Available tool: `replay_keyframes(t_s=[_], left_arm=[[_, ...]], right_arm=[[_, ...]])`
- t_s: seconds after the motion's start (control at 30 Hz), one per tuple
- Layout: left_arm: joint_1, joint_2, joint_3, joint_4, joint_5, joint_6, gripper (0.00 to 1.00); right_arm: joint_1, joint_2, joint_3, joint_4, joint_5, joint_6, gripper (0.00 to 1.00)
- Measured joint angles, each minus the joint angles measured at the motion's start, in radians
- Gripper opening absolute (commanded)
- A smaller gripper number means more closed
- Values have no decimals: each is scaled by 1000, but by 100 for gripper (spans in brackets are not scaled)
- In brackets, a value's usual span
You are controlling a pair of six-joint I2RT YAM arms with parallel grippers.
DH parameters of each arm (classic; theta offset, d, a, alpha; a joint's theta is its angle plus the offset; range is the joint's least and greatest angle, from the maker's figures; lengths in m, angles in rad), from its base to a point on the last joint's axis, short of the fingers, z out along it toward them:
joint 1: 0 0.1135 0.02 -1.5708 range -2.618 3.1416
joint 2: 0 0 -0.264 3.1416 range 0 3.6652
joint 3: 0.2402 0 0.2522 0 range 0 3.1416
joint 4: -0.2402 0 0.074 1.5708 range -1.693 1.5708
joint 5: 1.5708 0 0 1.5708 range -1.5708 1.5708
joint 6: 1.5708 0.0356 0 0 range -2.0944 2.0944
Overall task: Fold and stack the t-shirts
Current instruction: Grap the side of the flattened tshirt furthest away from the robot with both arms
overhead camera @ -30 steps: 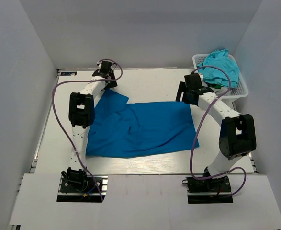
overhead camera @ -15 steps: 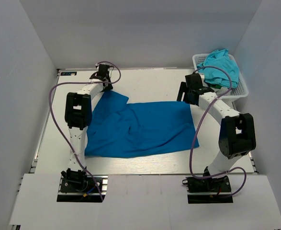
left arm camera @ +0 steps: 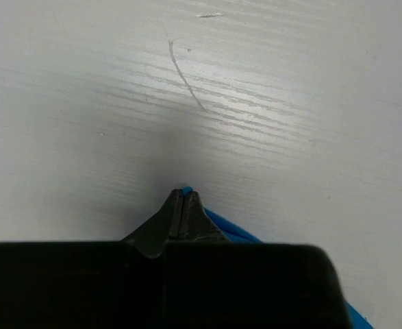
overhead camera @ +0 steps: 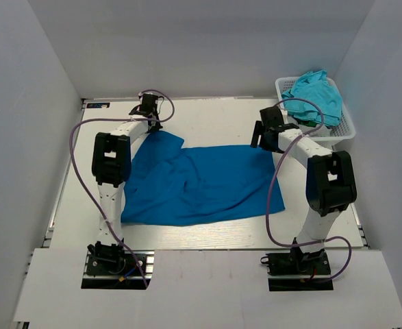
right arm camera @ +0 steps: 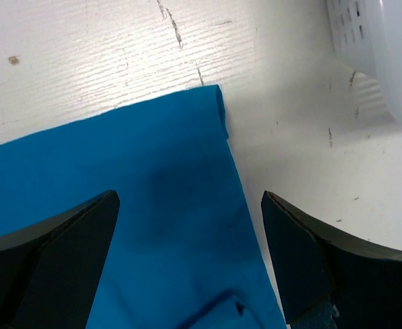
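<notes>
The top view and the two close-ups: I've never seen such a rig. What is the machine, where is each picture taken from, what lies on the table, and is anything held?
These are two robot arms bolted at the near edge of a white table. The wide picture comes from a camera above and behind them; each close-up comes from a camera on one wrist, looking past that arm's own hand. A royal blue t-shirt lies spread, a little rumpled, on the table. At the far right a white basket holds bunched turquoise t-shirts. The left hand is shut, pinching the blue shirt's far left corner; a sliver of blue shows at its tips. The right hand is open above the far right corner, holding nothing.
</notes>
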State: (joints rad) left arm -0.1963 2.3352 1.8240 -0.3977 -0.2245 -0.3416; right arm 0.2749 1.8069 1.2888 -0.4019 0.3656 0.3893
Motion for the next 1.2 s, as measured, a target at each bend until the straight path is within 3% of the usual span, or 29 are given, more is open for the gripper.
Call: replay_keyframes(t_s=[0.73, 0.9, 1.0, 1.03, 1.13, 1.2], left_arm=[[-6, -75, -109, 8, -16, 39, 0], [-3, -88, -128, 14, 11, 45, 0], [-2, -97, -139, 16, 27, 49, 0], [-2, -104, -148, 15, 32, 50, 0], [-2, -135, -188, 12, 51, 53, 0], [-2, -174, -233, 13, 58, 51, 0]], right_arm=[[-2, 248, 123, 107, 82, 107, 90], [-5, 264, 129, 137, 85, 129, 77], [-5, 268, 129, 149, 89, 127, 62], [-5, 269, 129, 152, 90, 126, 49], [-5, 270, 129, 161, 93, 112, 32], [-5, 270, 128, 167, 95, 97, 9]])
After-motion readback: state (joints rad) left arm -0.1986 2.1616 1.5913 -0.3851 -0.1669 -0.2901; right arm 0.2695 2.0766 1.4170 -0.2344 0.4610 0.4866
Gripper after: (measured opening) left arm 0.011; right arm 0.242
